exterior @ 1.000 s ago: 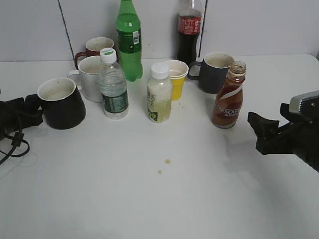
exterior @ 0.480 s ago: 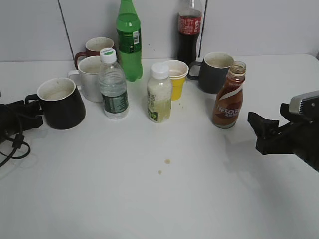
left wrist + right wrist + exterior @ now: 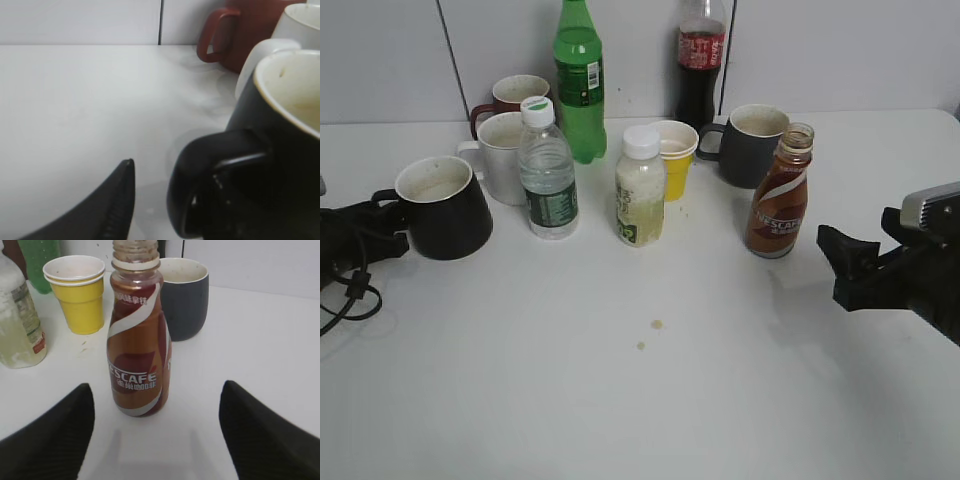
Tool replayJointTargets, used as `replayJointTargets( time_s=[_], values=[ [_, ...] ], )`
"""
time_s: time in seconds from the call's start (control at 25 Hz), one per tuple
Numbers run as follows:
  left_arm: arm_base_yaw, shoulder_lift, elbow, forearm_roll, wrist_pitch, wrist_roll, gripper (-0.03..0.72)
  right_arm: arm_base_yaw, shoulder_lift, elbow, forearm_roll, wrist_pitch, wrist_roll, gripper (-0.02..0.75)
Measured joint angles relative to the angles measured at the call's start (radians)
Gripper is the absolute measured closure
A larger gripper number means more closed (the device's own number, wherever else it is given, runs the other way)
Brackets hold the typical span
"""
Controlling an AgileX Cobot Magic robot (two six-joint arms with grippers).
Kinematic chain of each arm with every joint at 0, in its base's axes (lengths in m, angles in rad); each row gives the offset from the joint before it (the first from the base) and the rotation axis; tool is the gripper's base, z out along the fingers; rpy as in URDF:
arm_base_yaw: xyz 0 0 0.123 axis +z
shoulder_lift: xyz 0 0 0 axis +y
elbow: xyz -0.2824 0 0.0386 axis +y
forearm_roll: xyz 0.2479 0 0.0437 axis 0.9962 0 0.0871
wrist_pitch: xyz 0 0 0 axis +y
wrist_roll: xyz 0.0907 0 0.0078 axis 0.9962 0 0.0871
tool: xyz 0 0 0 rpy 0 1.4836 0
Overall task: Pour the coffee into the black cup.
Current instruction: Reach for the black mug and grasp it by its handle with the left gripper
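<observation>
Your right gripper point(image 3: 155, 435) is spread wide and empty, level just before the uncapped brown Nescafe coffee bottle point(image 3: 780, 192). Your left gripper point(image 3: 370, 228) reaches the glossy black cup's point(image 3: 442, 207) handle; its opening is unclear.

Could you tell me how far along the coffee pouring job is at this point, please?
Nothing is poured yet. The coffee bottle stands uncapped and upright on the table, ungrasped, framed by the open right pincer. The left pincer is at the black cup's handle; a grip is unclear. Still left: grasp the bottle, carry it over, tip it into the cup.
</observation>
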Motion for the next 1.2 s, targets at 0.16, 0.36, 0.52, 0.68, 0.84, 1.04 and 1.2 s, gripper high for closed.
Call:
replayJointTargets(
  time_s=[0.16,0.36,0.52,0.68,0.84,1.04,1.2],
  values=[
    [0.0,0.0,0.0,0.005,0.001,0.0,0.373,0.0,0.0,0.0,0.0,0.0,0.0,0.155],
    [0.0,0.0,0.0,0.003,0.001,0.0,0.374,0.0,0.0,0.0,0.0,0.0,0.0,0.155],
    [0.0,0.0,-0.024,0.006,0.007,0.0,0.374,0.0,0.0,0.0,0.0,0.0,0.0,0.155],
    [0.0,0.001,-0.044,0.01,0.016,0.0,0.374,0.0,0.0,0.0,0.0,0.0,0.0,0.155],
    [0.0,0.032,-0.048,0.01,0.0,0.0,0.374,0.0,0.0,0.0,0.0,0.0,0.0,0.155],
    [0.0,0.06,-0.068,0.015,-0.038,0.0,0.374,0.0,0.0,0.0,0.0,0.0,0.0,0.155],
    [0.0,0.064,-0.094,0.022,-0.026,0.0,0.374,0.0,0.0,0.0,0.0,0.0,0.0,0.155]
  ],
)
